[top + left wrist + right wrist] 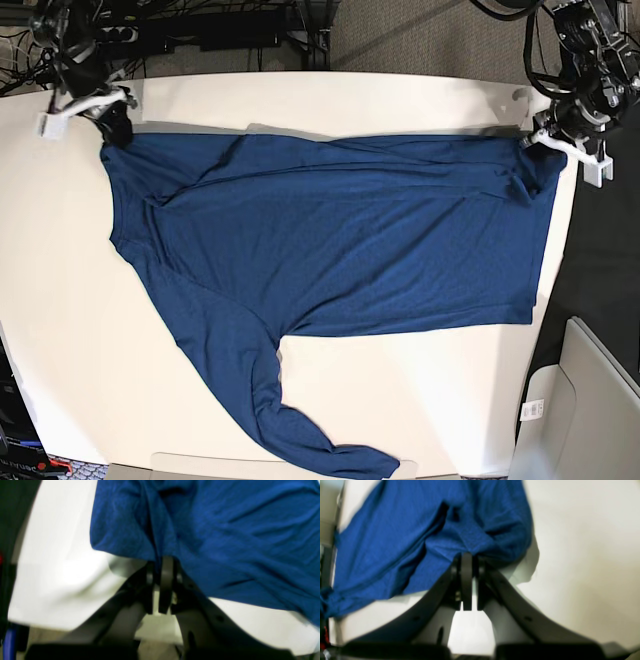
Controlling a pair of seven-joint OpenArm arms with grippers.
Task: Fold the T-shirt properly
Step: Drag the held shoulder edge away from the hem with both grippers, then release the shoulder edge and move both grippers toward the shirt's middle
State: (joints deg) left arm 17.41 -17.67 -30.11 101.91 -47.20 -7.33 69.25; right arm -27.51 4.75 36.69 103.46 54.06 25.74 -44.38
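Observation:
The dark blue T-shirt [330, 240] lies spread across the white table [420, 400], one long sleeve trailing to the front edge. My left gripper [541, 148] is at the shirt's far right corner and is shut on a bunch of its fabric; in the left wrist view the closed fingertips [166, 565] pinch the shirt [225, 535]. My right gripper [114, 126] is at the far left corner and is also shut on the cloth; in the right wrist view its fingertips [467, 560] clamp the shirt's edge [420, 535], slightly lifted.
Cables and dark equipment [210, 25] lie behind the table's far edge. A grey-white bin [580, 420] stands at the lower right, beside the table. The table's right edge runs just past my left gripper.

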